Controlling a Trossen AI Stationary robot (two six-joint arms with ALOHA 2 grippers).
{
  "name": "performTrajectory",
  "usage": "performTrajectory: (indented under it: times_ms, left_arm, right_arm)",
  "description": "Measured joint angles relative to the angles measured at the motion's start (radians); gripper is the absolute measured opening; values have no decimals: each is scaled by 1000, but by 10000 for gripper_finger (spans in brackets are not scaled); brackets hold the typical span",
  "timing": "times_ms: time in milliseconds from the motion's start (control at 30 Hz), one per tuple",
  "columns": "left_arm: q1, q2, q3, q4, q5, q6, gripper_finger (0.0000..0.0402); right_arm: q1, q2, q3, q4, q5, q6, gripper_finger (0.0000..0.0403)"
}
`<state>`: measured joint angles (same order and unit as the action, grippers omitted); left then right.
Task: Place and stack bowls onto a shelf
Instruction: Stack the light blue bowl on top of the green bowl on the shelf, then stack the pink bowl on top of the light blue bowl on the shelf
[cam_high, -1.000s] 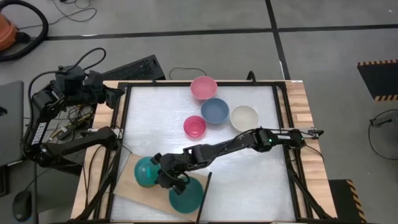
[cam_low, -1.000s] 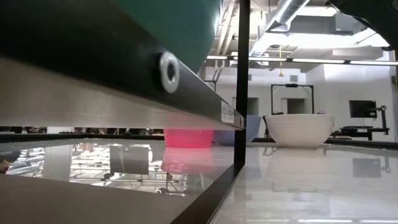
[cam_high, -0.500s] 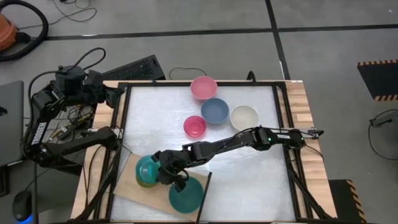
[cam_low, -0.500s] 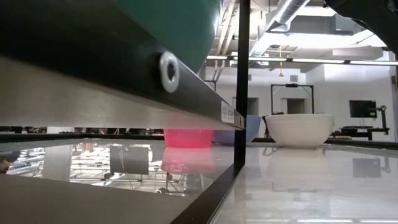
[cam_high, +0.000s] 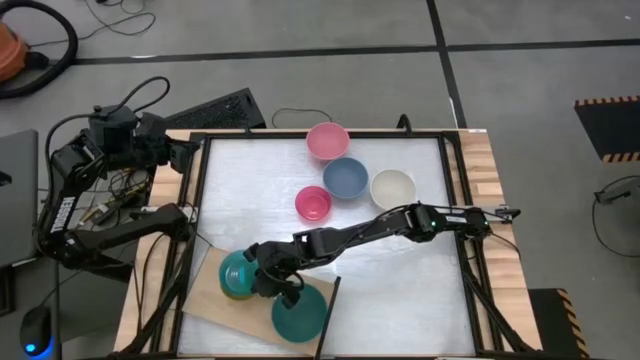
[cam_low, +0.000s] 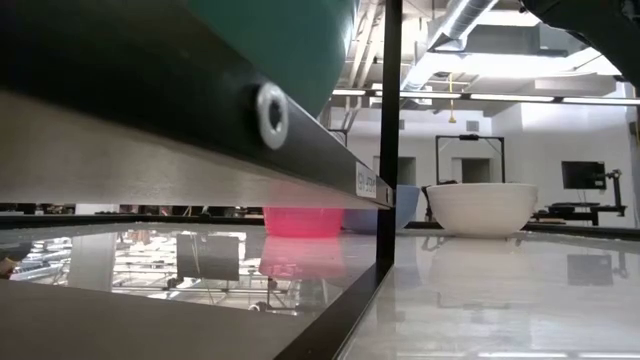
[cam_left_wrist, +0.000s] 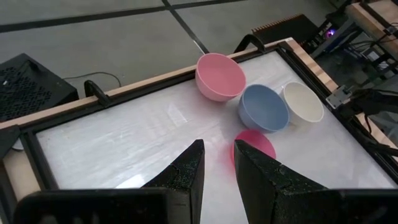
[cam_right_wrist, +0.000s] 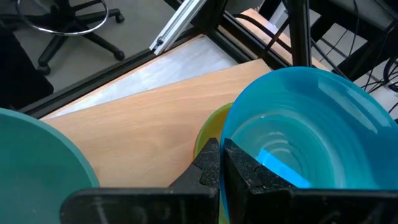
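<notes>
right gripper (cam_right_wrist: 221, 155) pinched shut on cyan bowl (cam_right_wrist: 305, 130) rim | bowl sits directly over lime green bowl (cam_right_wrist: 208, 134) on shelf (cam_right_wrist: 143, 118), table's 7 o'clock corner | left gripper (cam_left_wrist: 217, 162) parked at 10 o'clock, slightly parted, empty

One bowl stack and a single bowl on shelf (cam_high: 207, 297); four bowls (cam_high: 346, 178) on table (cam_high: 400, 280) behind.

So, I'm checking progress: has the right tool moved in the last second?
Hardly. The right tool stayed practically in place, holding the cyan bowl.
</notes>
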<state>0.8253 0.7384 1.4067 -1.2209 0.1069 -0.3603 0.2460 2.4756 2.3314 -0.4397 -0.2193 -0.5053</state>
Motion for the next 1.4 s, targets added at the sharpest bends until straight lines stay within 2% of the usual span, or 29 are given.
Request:
performTrajectory:
  times_ms: [333,533,733,833,933,1200,1400]
  left_arm:
    - [0,0,0,0,-3,-1,71]
    - [0,0,0,0,-3,-1,71]
    - [0,0,0,0,-3,-1,71]
    - [0,0,0,-1,-2,-1,71]
    - [0,0,0,-1,-2,-2,71]
    - [0,0,0,-1,-7,13,71]
    - [0,0,0,-1,-11,47,71]
  right_arm:
    - [-7,0,0,11,-19,0,29]
    - [-7,0,0,30,-19,0,100]
    - [-7,0,0,31,-9,8,137]
    - [-8,-8,20,15,43,8,146]
    - [-16,-71,20,13,109,7,150]
    - [-85,-291,22,-175,382,-42,152]
    - [-194,-409,23,-359,432,-21,151]
